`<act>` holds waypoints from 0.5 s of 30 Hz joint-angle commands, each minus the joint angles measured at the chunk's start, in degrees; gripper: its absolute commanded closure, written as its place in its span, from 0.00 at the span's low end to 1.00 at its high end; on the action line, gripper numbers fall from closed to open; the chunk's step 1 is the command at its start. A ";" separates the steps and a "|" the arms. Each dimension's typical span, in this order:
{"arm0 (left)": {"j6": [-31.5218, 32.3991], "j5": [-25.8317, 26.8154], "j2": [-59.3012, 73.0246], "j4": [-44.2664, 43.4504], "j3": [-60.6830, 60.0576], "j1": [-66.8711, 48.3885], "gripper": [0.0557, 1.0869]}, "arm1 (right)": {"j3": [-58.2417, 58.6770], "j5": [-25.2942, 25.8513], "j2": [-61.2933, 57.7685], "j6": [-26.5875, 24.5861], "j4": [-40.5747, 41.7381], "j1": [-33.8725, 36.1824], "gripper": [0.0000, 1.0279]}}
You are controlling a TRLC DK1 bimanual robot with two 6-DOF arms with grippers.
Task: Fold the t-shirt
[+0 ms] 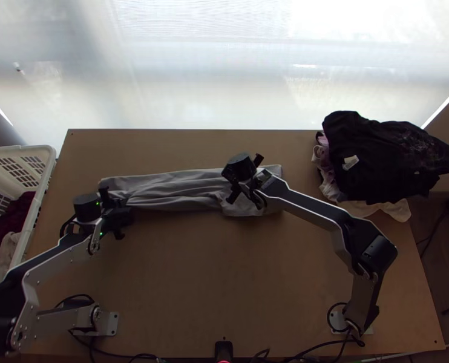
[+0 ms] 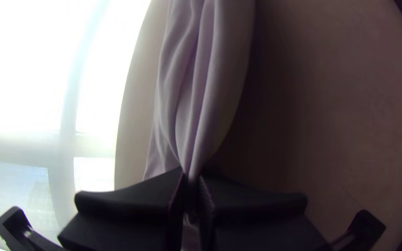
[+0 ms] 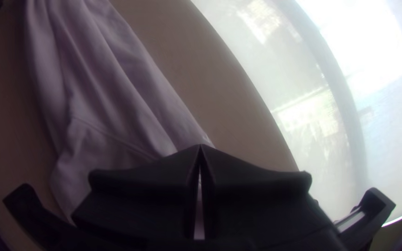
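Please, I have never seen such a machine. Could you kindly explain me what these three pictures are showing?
These are two robot arms, left and right, each ending in a gripper with two black fingers. The top view looks down from over the table; each wrist view comes from a camera on that arm, just behind its gripper.

A pale shirt lies across the table in a long, narrow, wrinkled strip. The left gripper pinches one end. The right gripper is shut over the other end; whether cloth is caught in it, I cannot tell.

At the right is a pile of clothes, black on top; at the left, a white basket with more cloth.
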State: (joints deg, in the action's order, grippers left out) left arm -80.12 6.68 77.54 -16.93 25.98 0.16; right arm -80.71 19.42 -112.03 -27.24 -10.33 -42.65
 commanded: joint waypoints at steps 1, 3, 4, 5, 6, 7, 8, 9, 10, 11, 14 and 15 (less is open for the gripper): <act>-0.83 2.90 -14.08 7.52 -2.16 2.38 0.96 | 4.51 -1.14 3.57 0.26 0.04 -0.59 0.97; -1.89 3.78 -17.33 10.25 -2.16 3.18 0.96 | 5.30 -1.23 4.45 0.70 0.04 -0.50 0.98; -2.41 4.75 -18.91 11.83 -2.16 3.97 0.96 | 5.56 -1.23 5.06 0.70 0.04 -0.41 0.97; -3.56 5.36 -20.58 14.03 -2.25 4.32 0.96 | 5.82 -1.31 5.59 0.97 0.04 -0.32 0.97; -4.52 5.80 -22.34 16.14 -2.25 4.58 0.96 | 6.00 -1.31 6.03 0.97 0.04 -0.24 0.97; -5.23 6.59 -24.01 17.89 -2.33 5.29 0.96 | 6.26 -1.40 6.65 0.97 0.04 -0.15 0.97; -6.19 7.65 -25.77 19.30 -2.25 6.16 0.96 | 6.44 -1.49 7.17 0.88 -0.04 0.11 0.98; -7.51 8.88 -27.44 20.80 -2.33 7.22 0.96 | 6.70 -1.49 7.70 0.88 -0.04 0.38 0.98; -9.00 9.76 -28.76 22.11 -2.25 8.36 0.96 | 7.05 -1.49 8.23 0.88 -0.04 0.64 0.98; -9.88 11.08 -30.08 23.26 -2.25 9.68 0.96 | 7.41 -1.49 8.76 0.79 -0.04 1.17 0.97; -11.55 14.50 -32.98 25.10 -1.89 12.32 0.96 | 8.37 -1.67 10.43 0.70 -0.04 3.02 0.97; -11.55 14.94 -33.24 25.10 -1.72 12.23 0.96 | 8.72 -1.93 11.04 0.70 -0.04 3.54 0.97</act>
State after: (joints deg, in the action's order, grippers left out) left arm -88.03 16.21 51.81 2.79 23.94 8.12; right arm -74.13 18.00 -104.53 -26.52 -10.35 -41.63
